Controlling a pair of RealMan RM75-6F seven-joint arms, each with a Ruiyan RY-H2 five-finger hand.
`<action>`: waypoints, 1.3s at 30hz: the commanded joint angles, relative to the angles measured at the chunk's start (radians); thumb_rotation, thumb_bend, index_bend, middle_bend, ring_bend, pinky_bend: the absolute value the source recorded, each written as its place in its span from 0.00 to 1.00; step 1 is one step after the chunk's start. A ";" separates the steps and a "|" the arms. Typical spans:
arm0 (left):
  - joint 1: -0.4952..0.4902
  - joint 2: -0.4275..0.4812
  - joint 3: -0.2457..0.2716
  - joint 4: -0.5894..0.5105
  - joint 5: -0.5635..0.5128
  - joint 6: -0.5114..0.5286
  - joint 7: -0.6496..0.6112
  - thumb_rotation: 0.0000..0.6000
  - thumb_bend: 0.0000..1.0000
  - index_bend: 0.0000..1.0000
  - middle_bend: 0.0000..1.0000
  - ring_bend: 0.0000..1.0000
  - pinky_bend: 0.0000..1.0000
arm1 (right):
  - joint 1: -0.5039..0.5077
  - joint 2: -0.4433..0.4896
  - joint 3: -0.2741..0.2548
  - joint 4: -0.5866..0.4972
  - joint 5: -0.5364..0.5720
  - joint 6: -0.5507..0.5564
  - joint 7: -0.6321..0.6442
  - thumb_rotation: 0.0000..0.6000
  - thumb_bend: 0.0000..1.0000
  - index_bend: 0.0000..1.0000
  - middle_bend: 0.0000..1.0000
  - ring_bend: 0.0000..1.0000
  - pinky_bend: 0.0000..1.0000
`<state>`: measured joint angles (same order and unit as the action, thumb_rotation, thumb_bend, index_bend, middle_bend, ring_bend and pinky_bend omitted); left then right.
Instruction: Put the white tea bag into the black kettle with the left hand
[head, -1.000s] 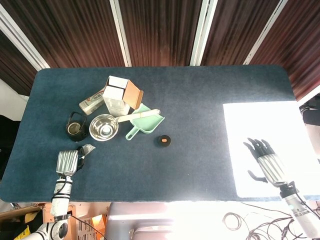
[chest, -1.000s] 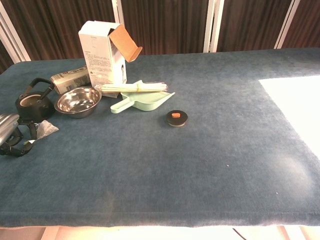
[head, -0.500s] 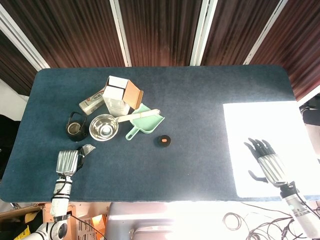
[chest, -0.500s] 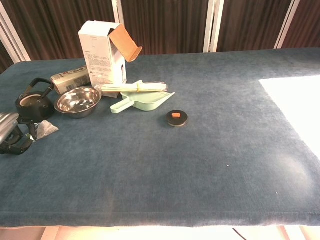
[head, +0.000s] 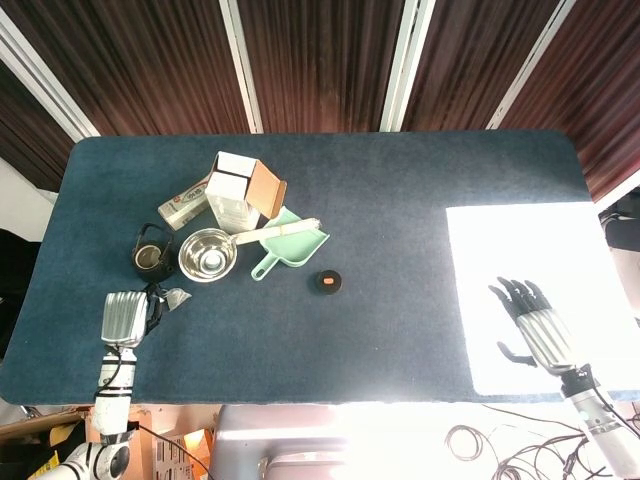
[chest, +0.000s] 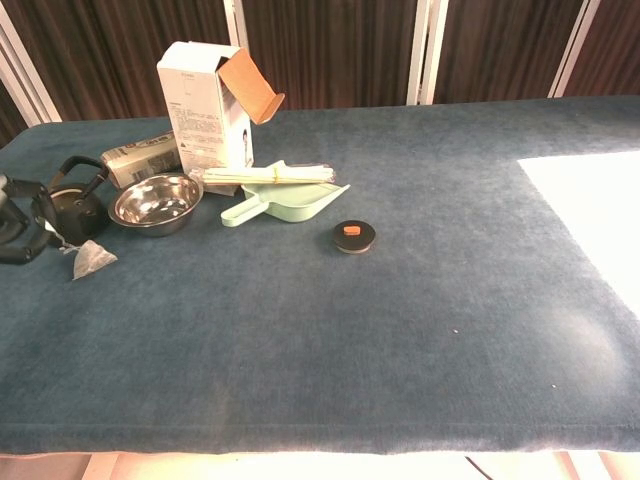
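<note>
The left robot hand (head: 124, 318) has a ribbed, silver-grey metallic back with black fingers, and it sits on a slim wrist section banded in white and grey with a dark ring; in the chest view only its black fingers (chest: 18, 232) show at the frame's edge. The right robot hand (head: 532, 322) has the same build: a ribbed silver back, black fingers and thumb, and a black wrist that leads down to a pale forearm segment.
</note>
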<state>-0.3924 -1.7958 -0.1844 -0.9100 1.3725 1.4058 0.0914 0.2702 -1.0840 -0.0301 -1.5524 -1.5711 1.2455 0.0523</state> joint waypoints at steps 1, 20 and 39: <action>-0.019 0.073 -0.053 -0.116 0.018 0.052 0.008 1.00 0.50 0.74 1.00 1.00 1.00 | -0.001 0.000 -0.001 0.001 -0.001 0.000 -0.001 1.00 0.26 0.00 0.00 0.00 0.00; -0.095 0.245 -0.229 -0.395 -0.096 0.036 0.141 1.00 0.49 0.74 1.00 1.00 1.00 | -0.008 -0.001 -0.001 0.003 -0.001 0.003 -0.012 1.00 0.26 0.00 0.00 0.00 0.00; -0.195 0.214 -0.289 -0.203 -0.278 -0.102 0.169 1.00 0.48 0.74 1.00 1.00 1.00 | -0.020 0.010 -0.005 -0.012 -0.013 0.020 -0.015 1.00 0.26 0.00 0.00 0.00 0.00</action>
<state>-0.5771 -1.5751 -0.4698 -1.1306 1.1077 1.3169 0.2633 0.2508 -1.0745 -0.0347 -1.5635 -1.5835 1.2644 0.0373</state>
